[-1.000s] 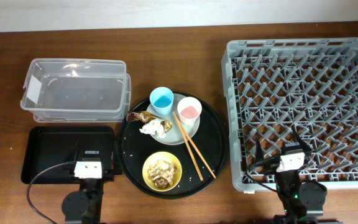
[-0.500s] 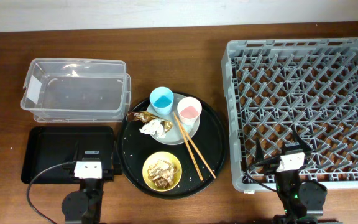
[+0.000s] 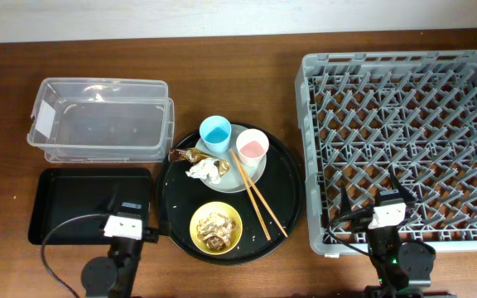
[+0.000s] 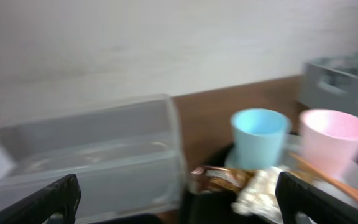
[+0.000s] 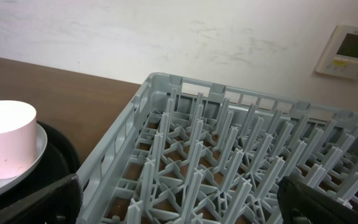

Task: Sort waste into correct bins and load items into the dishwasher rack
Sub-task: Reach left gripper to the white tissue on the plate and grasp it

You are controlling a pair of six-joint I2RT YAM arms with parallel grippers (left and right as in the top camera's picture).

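Note:
On the large round black tray (image 3: 284,178), a pale plate (image 3: 232,175) holds a light-blue cup (image 3: 215,132), a pink cup (image 3: 252,146), a crumpled white tissue (image 3: 205,170) and a gold-brown foil wrapper (image 3: 185,155). Wooden chopsticks (image 3: 257,199) lean off the plate. A yellow bowl (image 3: 216,226) holds brownish scraps. My left gripper (image 3: 129,205) is open and empty over the black rectangular tray (image 3: 73,199); its blurred view shows the cups (image 4: 260,137), wrapper (image 4: 219,177) and tissue (image 4: 260,193) ahead. My right gripper (image 3: 379,199) is open and empty over the grey rack's (image 3: 404,99) front edge.
The clear plastic tub (image 3: 98,124) stands behind the black rectangular tray at the far left. The rack's upright pegs (image 5: 229,149) fill the right wrist view, with the pink cup (image 5: 5,137) at its left. A wall runs along the table's back.
My left wrist has shifted a little to the right and turned toward the round tray. The right arm and all the objects have not moved.

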